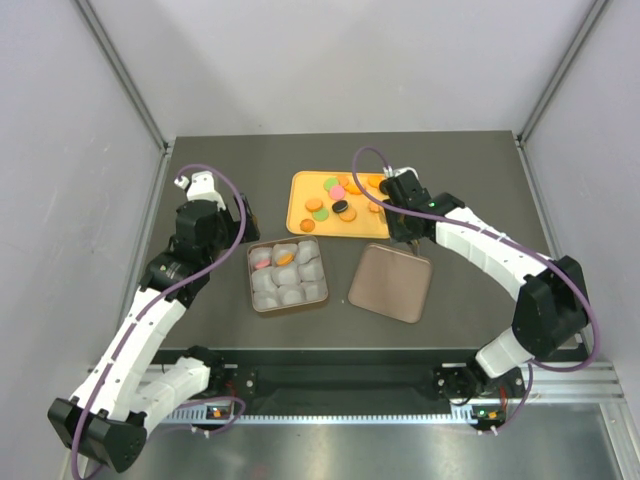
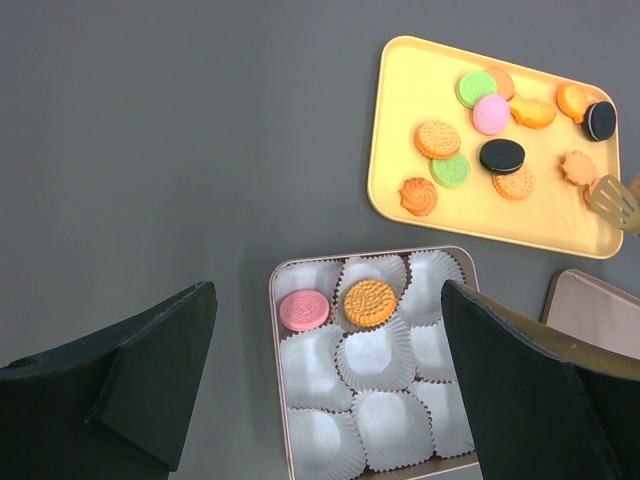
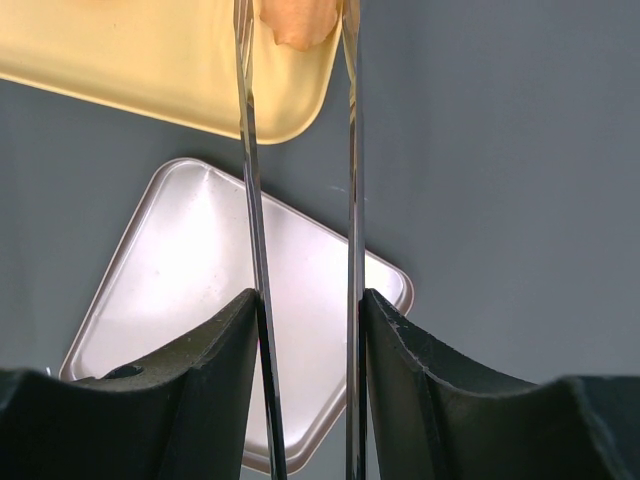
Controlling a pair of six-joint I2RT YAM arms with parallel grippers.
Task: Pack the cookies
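Mostly the cookies (image 2: 437, 139) lie loose on the yellow tray (image 2: 400, 80) at the far side of the table (image 2: 150, 150): orange, green, pink and black discs, some touching each other. Two are already packed: a pink cookie (image 2: 304, 310) and an orange one (image 2: 370, 302) sit side by side in the back row of white paper cups (image 2: 375, 360) inside the tin (image 2: 275, 380), which stands just near the tray. The other cups look empty. The tin's lid (image 3: 200, 270) lies flat to the right of it.

The right hand (image 3: 310, 305) is clenched on a pair of tongs (image 3: 250, 200), whose blades flank a pale orange cookie (image 3: 300, 20) at the tray's near corner. Whether they actually pinch it cannot be told. The left hand (image 2: 325, 300) hangs released above the tin, grasping nothing.

To do this pick well, I judge the blades should close on the cookie's edges squarely and gently, lift it clear of the tray rim, then drop it into an empty cup.

No brand, label or readable writing shows anywhere.
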